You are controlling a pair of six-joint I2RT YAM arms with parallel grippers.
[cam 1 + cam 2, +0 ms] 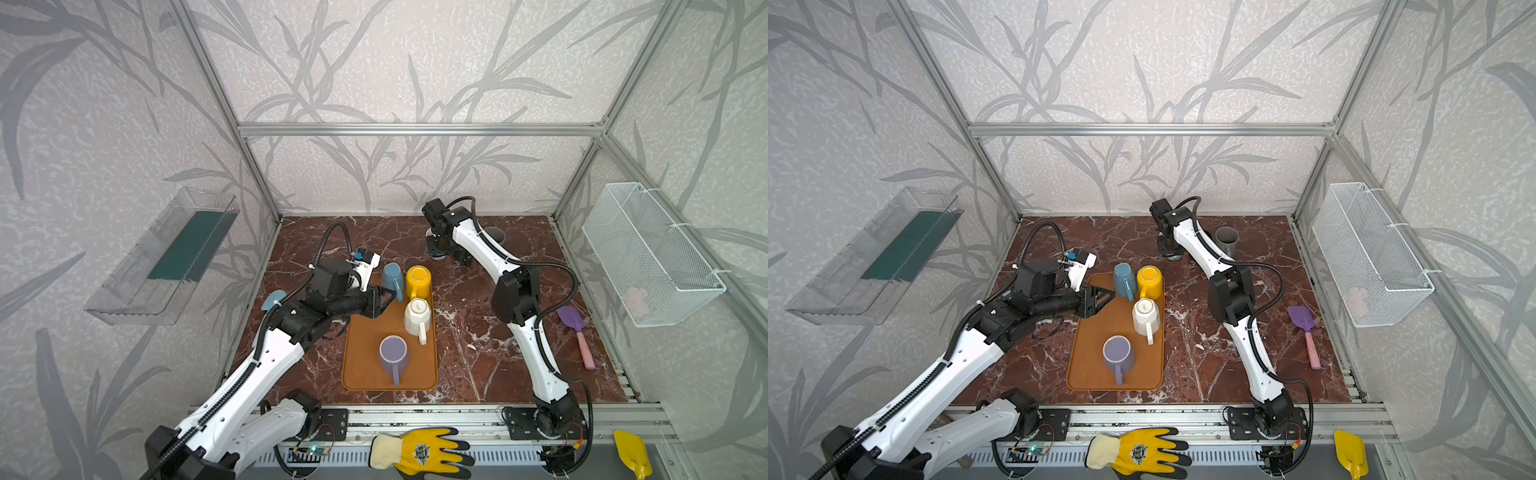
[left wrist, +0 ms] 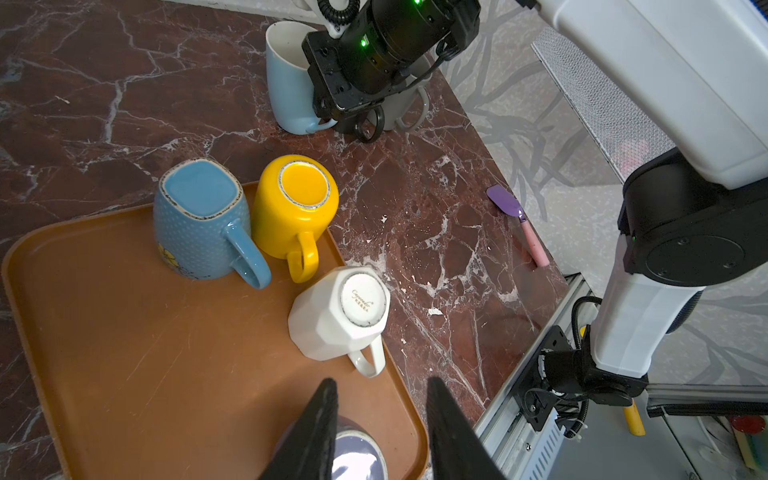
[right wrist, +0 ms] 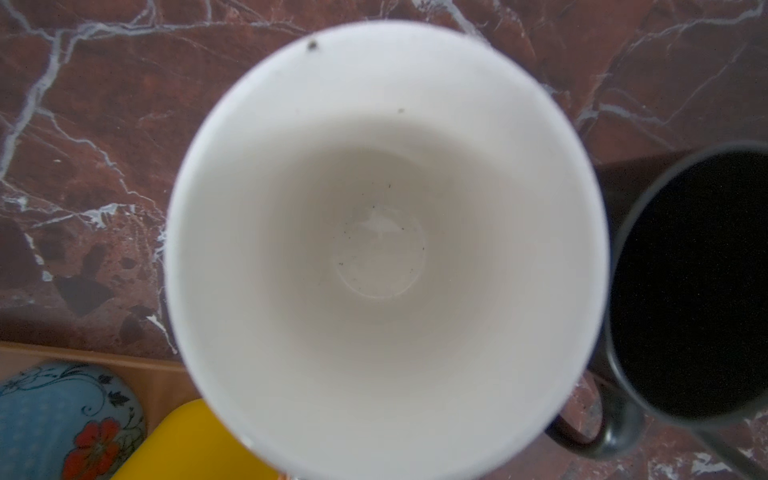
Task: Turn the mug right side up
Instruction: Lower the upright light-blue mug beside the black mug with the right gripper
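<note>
Four base-up on tray (image 2: pixel 124 353): blue mug (image 2: pixel 199 232), yellow mug (image 2: pixel 291 216), white mug (image 2: pixel 332 324), purple mug (image 1: pixel 393 353); flip pending. Pale-blue mug (image 2: pixel 286 83) upright on table (image 2: pixel 415 208) beside grey mug (image 1: pixel 1226 241); R gripper (image 2: pixel 347 116) closed at its handle side, prob. placing it. L gripper (image 2: pixel 380 386) part-open, empty, above tray by purple mug: likely next.

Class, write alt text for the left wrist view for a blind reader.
A blue mug, a yellow mug and a white mug stand upside down on an orange tray. A lilac mug shows between the open jaws of the left gripper.
</note>
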